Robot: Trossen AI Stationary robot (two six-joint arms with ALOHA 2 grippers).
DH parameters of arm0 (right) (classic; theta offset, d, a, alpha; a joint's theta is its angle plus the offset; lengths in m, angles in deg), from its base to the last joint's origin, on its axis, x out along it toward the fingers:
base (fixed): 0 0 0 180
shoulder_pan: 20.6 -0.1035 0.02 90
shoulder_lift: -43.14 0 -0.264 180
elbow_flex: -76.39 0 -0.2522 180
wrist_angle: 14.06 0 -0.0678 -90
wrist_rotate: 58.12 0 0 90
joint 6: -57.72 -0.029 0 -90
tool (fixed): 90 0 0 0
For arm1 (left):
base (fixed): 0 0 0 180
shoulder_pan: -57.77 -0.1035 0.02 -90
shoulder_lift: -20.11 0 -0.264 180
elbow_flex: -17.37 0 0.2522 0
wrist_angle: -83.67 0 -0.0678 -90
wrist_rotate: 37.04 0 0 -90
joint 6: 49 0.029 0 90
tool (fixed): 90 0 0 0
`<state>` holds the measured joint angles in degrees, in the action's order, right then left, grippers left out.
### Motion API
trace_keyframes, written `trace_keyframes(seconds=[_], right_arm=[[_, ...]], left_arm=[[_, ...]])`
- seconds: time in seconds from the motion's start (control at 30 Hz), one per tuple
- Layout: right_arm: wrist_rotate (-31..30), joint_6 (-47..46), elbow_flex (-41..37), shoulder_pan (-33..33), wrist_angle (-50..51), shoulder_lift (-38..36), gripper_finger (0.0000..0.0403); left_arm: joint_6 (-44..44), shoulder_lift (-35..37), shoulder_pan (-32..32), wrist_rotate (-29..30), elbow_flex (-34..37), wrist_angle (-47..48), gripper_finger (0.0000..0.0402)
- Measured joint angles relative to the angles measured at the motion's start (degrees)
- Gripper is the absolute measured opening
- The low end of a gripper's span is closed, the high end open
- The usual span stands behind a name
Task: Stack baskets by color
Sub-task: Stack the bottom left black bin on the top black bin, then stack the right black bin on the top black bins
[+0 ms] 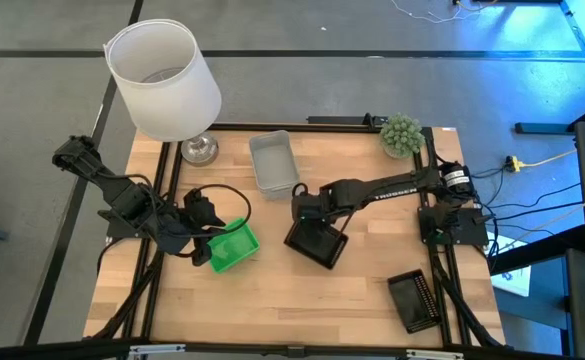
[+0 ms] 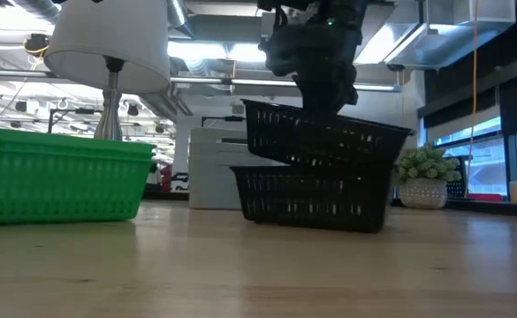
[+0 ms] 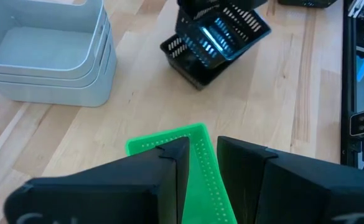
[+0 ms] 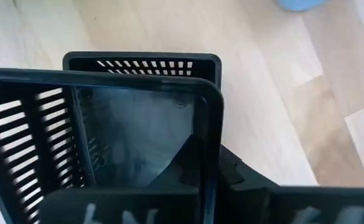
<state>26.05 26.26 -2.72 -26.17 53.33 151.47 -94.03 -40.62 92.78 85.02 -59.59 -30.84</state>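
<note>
In the middle of the table my right gripper [image 1: 307, 212] is shut on a black mesh basket [image 2: 324, 132]. That basket tilts over a second black basket [image 2: 311, 199], which stands on its bottom on the table. A third black basket [image 1: 414, 300] lies near the front right corner. My left gripper [image 1: 204, 243] is open above the green basket [image 1: 234, 247], which rests on the table at the left. The grey-white baskets [image 1: 272, 163] stand nested at the far middle. My left gripper is over the green basket with its two fingers apart, slanting down from the table's left. The basket's bottom [image 2: 55, 216] is on the table. My right gripper has one finger [image 4: 180, 163] inside the black basket and one outside, pinching a wall at its rim [image 4: 210, 134]. The fingers come steeply from above. The basket hangs tilted, its lower part dipping into the black basket [image 4: 144, 62] beneath it.
A white lampshade [image 1: 167, 78] on a metal foot stands at the far left corner. A small green plant [image 1: 400, 133] sits at the far right. Bare wood [image 1: 302, 310] lies along the near edge between the green basket and the third black one.
</note>
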Motion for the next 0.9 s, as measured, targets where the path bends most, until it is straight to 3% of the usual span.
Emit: trace_keyframes(seconds=[0.13, 0.57, 0.8, 0.9], right_arm=[[4.45, -1.32, 0.00, 0.09, 0.31, 0.00, 0.0000], [4.56, -0.16, 0.02, 0.11, 0.26, 0.00, 0.0051], [12.48, 1.69, 1.99, 0.26, 2.32, -0.02, 0.0054], [8.98, 3.38, 4.83, -1.77, 5.98, -1.18, 0.0054]], left_arm=[[0.00, 0.00, 0.00, 0.00, 0.00, 0.00, 0.0074], [0.00, 0.00, 0.00, -0.08, 0.00, 0.00, 0.0074], [0.00, 0.00, 0.00, -2.61, 0.00, 0.00, 0.0074], [-0.02, 0.00, 0.00, -2.91, 0.00, -0.02, 0.0074]])
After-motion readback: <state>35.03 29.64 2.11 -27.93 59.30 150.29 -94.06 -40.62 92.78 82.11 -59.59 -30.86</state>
